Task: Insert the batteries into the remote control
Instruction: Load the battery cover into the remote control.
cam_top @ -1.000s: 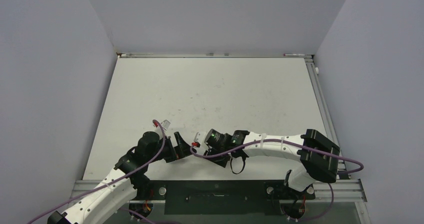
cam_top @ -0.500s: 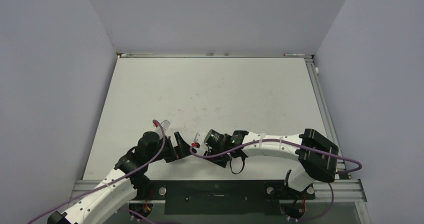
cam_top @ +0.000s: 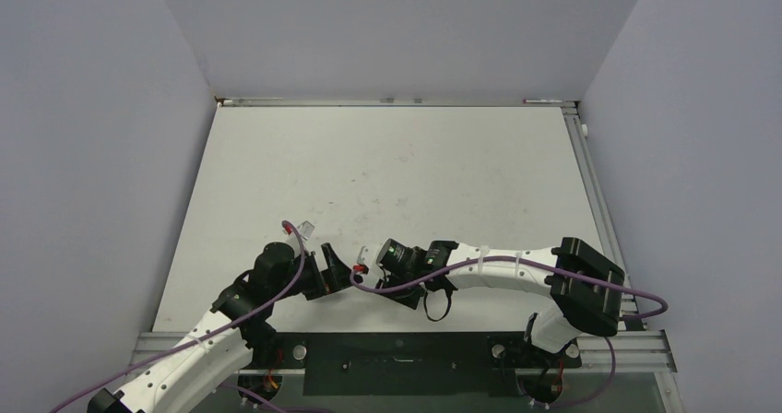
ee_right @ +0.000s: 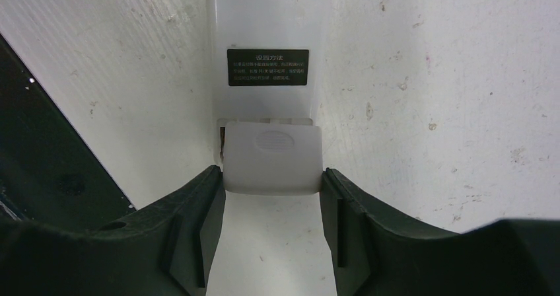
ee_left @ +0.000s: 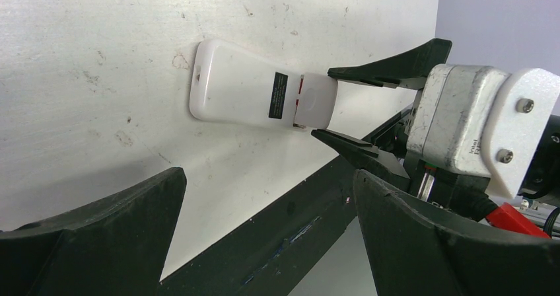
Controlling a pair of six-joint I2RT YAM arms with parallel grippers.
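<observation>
The white remote control (ee_left: 238,88) lies back-up on the table, a black label (ee_right: 267,67) on its plain back. Its battery cover (ee_right: 272,156) sits at the end, a thin gap with a bit of red showing at the seam. My right gripper (ee_right: 271,172) is shut on that cover end, one fingertip against each side; the left wrist view shows this right gripper (ee_left: 321,103) pinching it. My left gripper (ee_left: 269,177) stands wide open just short of the remote, nothing between its fingers. From above, both grippers meet near the table's front edge (cam_top: 355,270). The batteries are out of view.
A black rail (ee_left: 284,223) runs along the table's near edge, just in front of both grippers. Grey walls (cam_top: 111,155) close in the white table (cam_top: 387,164) on three sides. Purple cables (cam_top: 406,284) loop off both arms.
</observation>
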